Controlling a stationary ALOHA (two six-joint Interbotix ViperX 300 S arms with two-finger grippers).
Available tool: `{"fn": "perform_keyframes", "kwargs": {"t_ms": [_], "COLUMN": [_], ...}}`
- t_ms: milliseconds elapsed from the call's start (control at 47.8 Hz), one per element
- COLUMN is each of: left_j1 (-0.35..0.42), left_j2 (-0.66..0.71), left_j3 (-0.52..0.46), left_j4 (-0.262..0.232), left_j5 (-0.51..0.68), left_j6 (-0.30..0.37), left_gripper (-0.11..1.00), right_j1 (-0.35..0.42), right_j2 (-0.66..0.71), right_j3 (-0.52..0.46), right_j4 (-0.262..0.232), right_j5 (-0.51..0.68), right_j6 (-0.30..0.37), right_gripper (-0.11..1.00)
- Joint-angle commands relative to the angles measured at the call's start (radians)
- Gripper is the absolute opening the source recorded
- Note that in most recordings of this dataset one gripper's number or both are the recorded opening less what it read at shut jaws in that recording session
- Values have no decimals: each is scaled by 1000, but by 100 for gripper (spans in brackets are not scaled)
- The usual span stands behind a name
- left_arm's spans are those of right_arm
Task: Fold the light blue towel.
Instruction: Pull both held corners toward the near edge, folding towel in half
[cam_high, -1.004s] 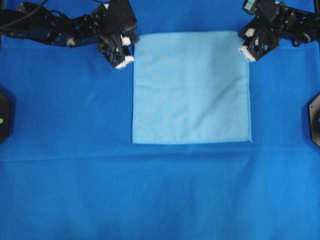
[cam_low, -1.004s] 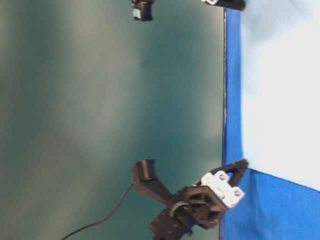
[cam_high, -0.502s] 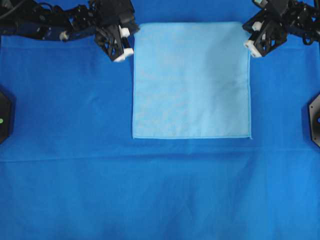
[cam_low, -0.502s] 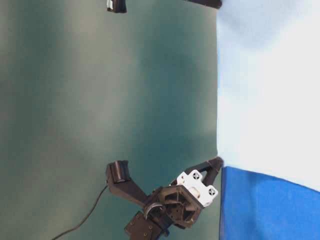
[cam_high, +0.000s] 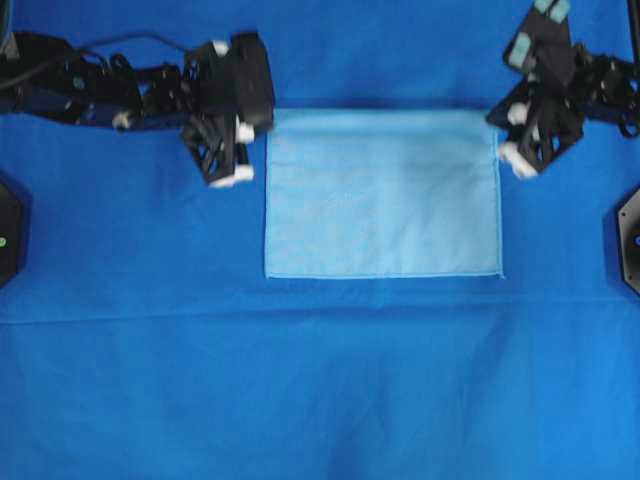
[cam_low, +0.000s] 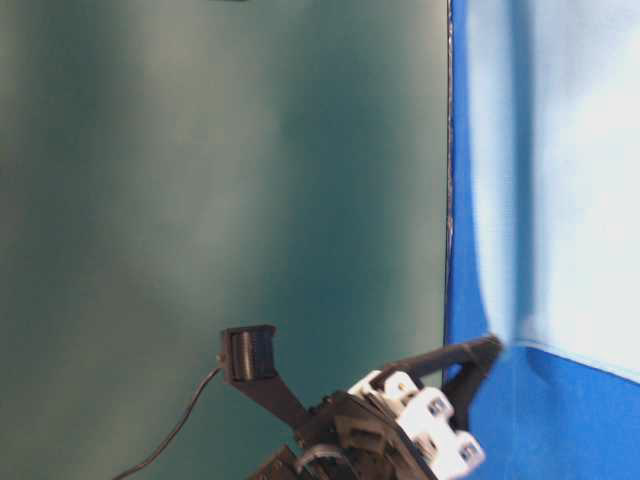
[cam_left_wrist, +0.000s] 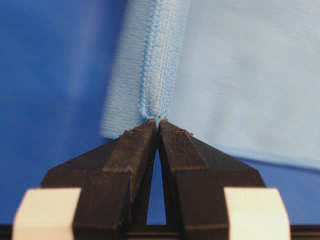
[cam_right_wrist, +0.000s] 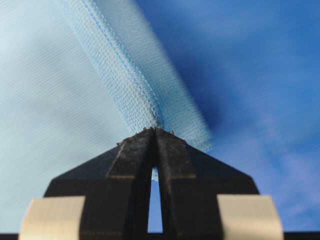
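The light blue towel (cam_high: 385, 195) lies on the royal-blue table cloth (cam_high: 300, 390), its near edge flat and its far edge raised. My left gripper (cam_high: 262, 135) is shut on the far left corner. In the left wrist view the stitched hem (cam_left_wrist: 160, 65) runs straight out of the left gripper (cam_left_wrist: 158, 122). My right gripper (cam_high: 498, 130) is shut on the far right corner. There the hem (cam_right_wrist: 120, 75) comes out of the right gripper (cam_right_wrist: 155, 130). At table level the towel (cam_low: 560, 200) hangs from the left gripper.
Black arm bases sit at the left edge (cam_high: 5, 235) and the right edge (cam_high: 630, 240) of the table cloth. A dark green backdrop (cam_low: 220, 180) fills the table-level view behind the table.
Both grippers have carried the towel's far edge toward the near side, after first drawing it farther away. The towel now looks shorter from above. The near edge has stayed put.
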Motion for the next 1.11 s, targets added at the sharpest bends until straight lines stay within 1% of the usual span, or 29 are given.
{"fn": "perform_keyframes", "kwargs": {"t_ms": [0, 42, 209, 335, 460, 607, 774, 1088], "left_j1": [-55, -87, -172, -235, -293, -336, -357, -348], "left_j2": [-29, -31, -29, -29, -25, -15, -14, -11], "left_j3": [5, 11, 17, 25, 18, 12, 8, 2], "left_j4": [0, 0, 0, -3, -3, -3, -5, -5], "left_j5": [17, 21, 23, 25, 23, 23, 15, -2], "left_j6": [-5, -14, -69, -78, -86, -100, -127, -130], "left_gripper": [2, 2, 2, 2, 2, 2, 2, 3], "right_j1": [46, 74, 201, 298, 373, 437, 479, 482], "right_j2": [-34, -43, -69, -69, -69, -63, -58, -41], "right_j3": [9, 17, 38, 43, 46, 48, 46, 43], "right_j4": [17, 23, 23, 25, 23, 23, 23, 18], "right_j5": [14, 21, 48, 48, 44, 43, 44, 34], "right_j6": [26, 48, 161, 238, 284, 310, 322, 322], "right_gripper": [2, 2, 2, 2, 2, 2, 2, 2]}}
